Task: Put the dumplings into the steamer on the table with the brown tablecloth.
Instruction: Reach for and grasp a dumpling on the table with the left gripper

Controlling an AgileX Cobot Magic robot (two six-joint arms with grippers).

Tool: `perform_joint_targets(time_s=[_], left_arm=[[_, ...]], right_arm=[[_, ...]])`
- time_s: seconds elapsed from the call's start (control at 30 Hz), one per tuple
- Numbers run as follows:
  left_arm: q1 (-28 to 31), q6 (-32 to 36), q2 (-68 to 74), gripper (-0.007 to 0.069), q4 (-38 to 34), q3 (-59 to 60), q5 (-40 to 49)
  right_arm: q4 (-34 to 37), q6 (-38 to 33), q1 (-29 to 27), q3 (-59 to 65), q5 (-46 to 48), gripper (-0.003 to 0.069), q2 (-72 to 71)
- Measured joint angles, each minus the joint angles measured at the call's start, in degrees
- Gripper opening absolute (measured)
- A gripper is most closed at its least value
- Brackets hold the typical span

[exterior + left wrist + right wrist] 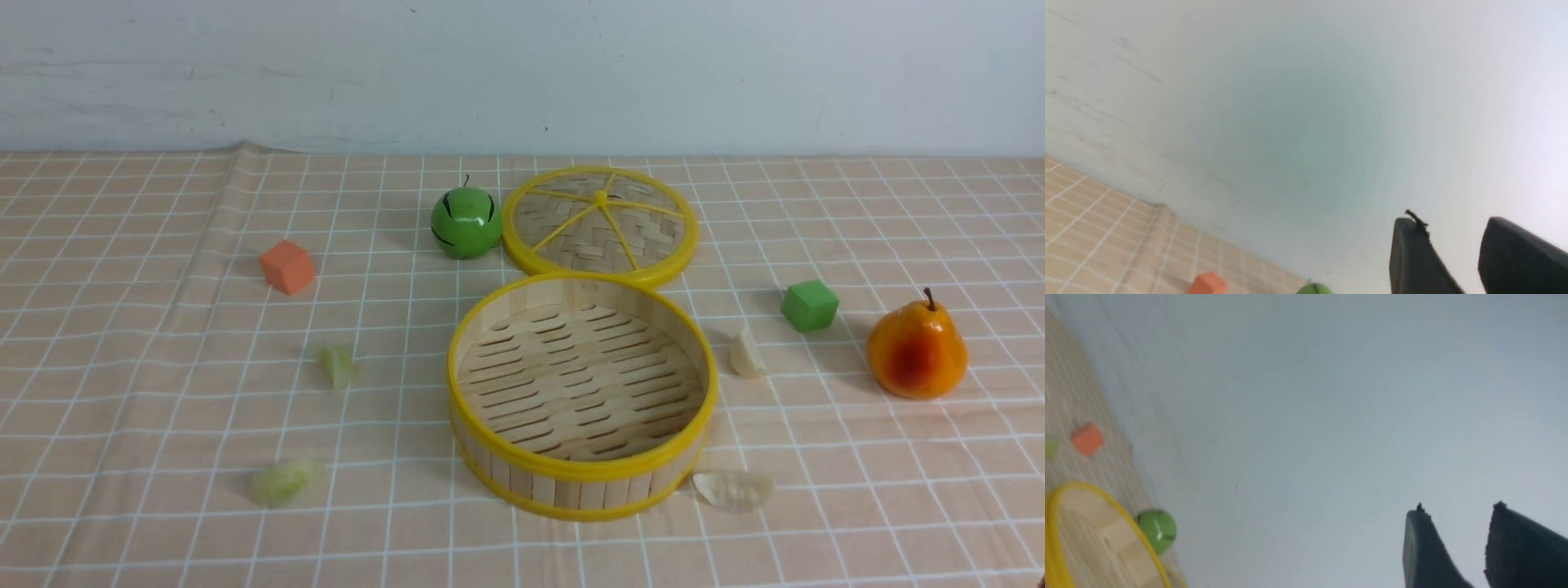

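The steamer (pixel 581 474), a round bamboo basket with yellow rims, stands empty at the middle of the brown tablecloth (pixel 122 425). Two pale green dumplings lie to its left, one (pixel 337 365) farther back and one (pixel 284 480) nearer. Two creamy white dumplings lie to its right, one (pixel 747 354) by the green cube and one (pixel 734 489) against the steamer's near right side. Neither gripper shows in the front view. My left gripper (pixel 1451 222) and right gripper (pixel 1459 509) are open, empty and face the wall. The steamer's rim (pixel 1086 486) shows in the right wrist view.
The flat woven lid (pixel 600 222) lies behind the steamer with a green apple (pixel 466 222) to its left. An orange cube (pixel 286 266) sits at the left. A green cube (pixel 810 305) and a pear (pixel 917 349) sit at the right. A pale wall stands behind the table.
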Motion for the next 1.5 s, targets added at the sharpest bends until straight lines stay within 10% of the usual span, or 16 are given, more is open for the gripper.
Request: perform_joint_targets(time_s=[0.3, 0.5, 0.67, 1.03, 1.3, 1.5], left_arm=[[0.0, -6.38, 0.0, 0.0238, 1.24, -1.08, -7.84], [0.0, 3.2, 7.85, 0.0238, 4.29, -15.81, 11.99], [0.0, 6.02, 21.88, 0.0238, 8.01, -24.0, 27.63], [0.0, 0.27, 42.18, 0.0238, 7.1, -25.27, 29.59], [-0.94, -1.94, 55.38, 0.0108, -0.9, -28.69, 36.39], [-6.72, 18.2, 66.91, -0.0014, -16.64, -39.25, 52.88]], right_arm=[[26.51, 4.45, 0.0, 0.0, 11.55, 0.0231, 0.0], [64.42, 6.17, 0.0, -0.9, 20.85, 0.0075, 0.1], [80.99, 0.45, 0.0, -4.39, 26.72, -0.0012, 3.42], [87.07, -35.25, 0.0, -16.64, 44.71, -0.0003, 23.57], [90.88, -37.98, 0.0, -25.34, 72.68, -0.0003, 47.51], [92.13, -38.44, 2.13, -39.15, 90.73, -0.0003, 63.85]])
